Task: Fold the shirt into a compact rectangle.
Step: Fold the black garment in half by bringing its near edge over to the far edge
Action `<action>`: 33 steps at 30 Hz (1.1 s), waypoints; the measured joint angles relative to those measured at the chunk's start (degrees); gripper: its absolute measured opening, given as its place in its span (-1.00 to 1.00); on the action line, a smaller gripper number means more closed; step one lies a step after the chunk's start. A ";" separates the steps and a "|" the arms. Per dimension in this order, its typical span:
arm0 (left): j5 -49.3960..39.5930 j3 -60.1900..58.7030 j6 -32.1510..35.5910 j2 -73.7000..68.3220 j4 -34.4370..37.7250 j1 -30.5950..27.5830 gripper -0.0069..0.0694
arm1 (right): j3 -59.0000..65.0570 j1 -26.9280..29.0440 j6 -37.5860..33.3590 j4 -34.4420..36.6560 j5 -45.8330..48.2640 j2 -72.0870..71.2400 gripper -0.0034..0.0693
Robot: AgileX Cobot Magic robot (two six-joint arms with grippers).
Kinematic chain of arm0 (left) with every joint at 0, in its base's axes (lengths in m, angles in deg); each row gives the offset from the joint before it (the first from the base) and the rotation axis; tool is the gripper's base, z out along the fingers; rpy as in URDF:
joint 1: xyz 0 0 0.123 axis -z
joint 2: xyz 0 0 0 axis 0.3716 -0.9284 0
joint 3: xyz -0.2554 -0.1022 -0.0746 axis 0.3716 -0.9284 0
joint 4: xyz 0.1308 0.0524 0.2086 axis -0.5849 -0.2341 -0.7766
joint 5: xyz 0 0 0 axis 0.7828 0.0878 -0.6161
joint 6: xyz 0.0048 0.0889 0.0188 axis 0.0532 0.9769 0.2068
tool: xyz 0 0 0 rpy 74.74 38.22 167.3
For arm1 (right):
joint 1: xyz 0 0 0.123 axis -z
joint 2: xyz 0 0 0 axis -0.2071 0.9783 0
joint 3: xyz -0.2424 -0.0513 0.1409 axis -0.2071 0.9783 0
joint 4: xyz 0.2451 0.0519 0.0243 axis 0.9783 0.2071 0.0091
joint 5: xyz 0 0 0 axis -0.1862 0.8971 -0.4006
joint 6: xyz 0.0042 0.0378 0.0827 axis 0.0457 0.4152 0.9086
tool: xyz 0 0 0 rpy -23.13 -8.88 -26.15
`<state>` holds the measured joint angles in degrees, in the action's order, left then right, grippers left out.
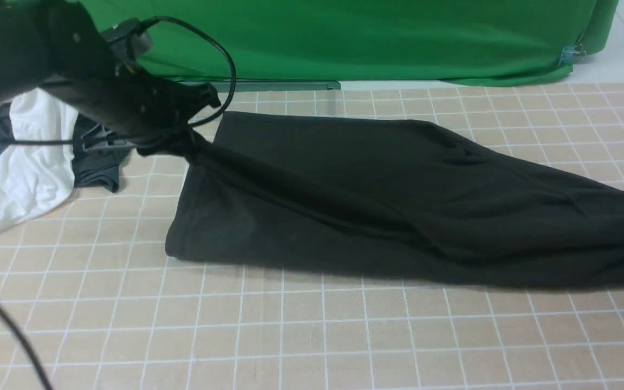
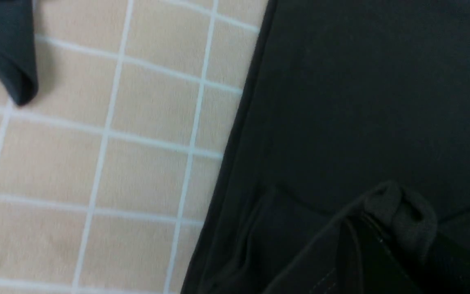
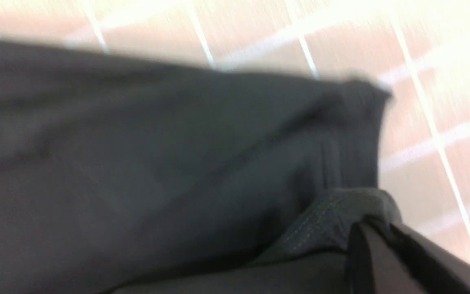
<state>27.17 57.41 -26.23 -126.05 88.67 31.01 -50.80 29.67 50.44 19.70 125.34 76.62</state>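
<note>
The left pincer [image 1: 182, 140] was found clamped on a bunched corner of the shirt [image 1: 377, 206] at the upper left of the front view. A taut ridge of cloth was drawn from that grip across the garment. In the left wrist view a roll of dark fabric was seen pinched over its fingers [image 2: 373, 261]. The right pincer [image 3: 382, 253] was not caught by the front view, but in its own blurred wrist view it was seen closed on a stitched hem of the same shirt. The shirt was spread as a long dark band from centre left to the right edge of the frame, most of it resting on the tabletop [image 1: 312, 336]. The step in hand was judged to be a fold with both ends held. The next move was judged to call for both held ends to be carried together toward the back of the table with even tension, so that the edges would be matched. Ample bare tabletop was left across the lower half of the frame. Less room was left at the upper left, where a white garment [image 1: 30, 162] and a grey-green garment [image 1: 98, 162] lay just beside the left grip. A cable [image 1: 228, 70] was looped close above it.
</note>
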 joint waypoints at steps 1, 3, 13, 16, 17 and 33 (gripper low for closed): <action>0.00 2.14 0.29 -1.96 0.06 -0.24 -0.73 | -1.20 -0.19 0.37 0.12 -0.53 1.21 -0.81; 0.00 5.79 1.30 -5.66 0.06 -0.35 -0.73 | -3.53 -0.18 0.64 0.30 -1.64 3.01 -0.81; -0.79 20.47 2.59 -20.59 3.50 -3.23 -0.74 | -8.81 -0.18 0.81 0.73 -7.48 10.59 -0.81; -1.03 22.75 2.54 -23.65 4.74 -3.77 -0.74 | -8.86 -0.25 0.81 0.79 -9.86 12.02 -0.81; -1.03 23.20 2.54 -24.27 5.16 -3.84 -0.74 | -8.86 -0.25 0.81 0.79 -10.66 12.47 -0.81; 4.93 24.00 2.54 -27.60 5.84 -4.04 -0.74 | -13.54 -0.57 -1.45 0.50 -10.76 13.62 0.05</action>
<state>32.10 81.41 -23.69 -153.65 94.50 26.97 -64.34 29.10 48.99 20.20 114.58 90.25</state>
